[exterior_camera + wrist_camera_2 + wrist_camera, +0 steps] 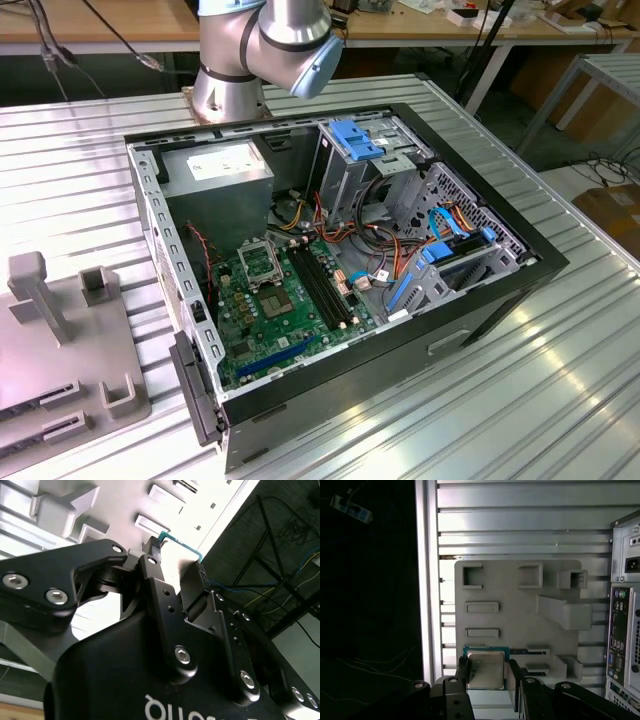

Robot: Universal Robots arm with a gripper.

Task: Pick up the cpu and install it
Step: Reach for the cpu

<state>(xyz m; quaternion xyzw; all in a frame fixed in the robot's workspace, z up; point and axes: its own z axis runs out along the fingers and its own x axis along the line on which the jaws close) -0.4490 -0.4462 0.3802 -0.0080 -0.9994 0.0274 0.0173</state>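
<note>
The cpu (485, 669), a small silver-topped square with a green edge, sits between the two black fingers (462, 676) of my gripper (487, 674), which is shut on it. It hangs well above the grey fixture plate (520, 615). In the second wrist view the cpu's green edge (181, 543) shows between the fingertips of the gripper (175, 562). In the exterior view the silver-framed socket (262, 262) lies open on the green board (262, 345) inside the case, with nothing over it.
The open black computer case (480, 300) lies on the ribbed metal table (560, 400), with memory slots (322, 285), cables and blue drive brackets inside. The grey fixture plate (60, 370) with upright posts stands at the exterior view's left. The arm's base (235, 85) rises behind the case.
</note>
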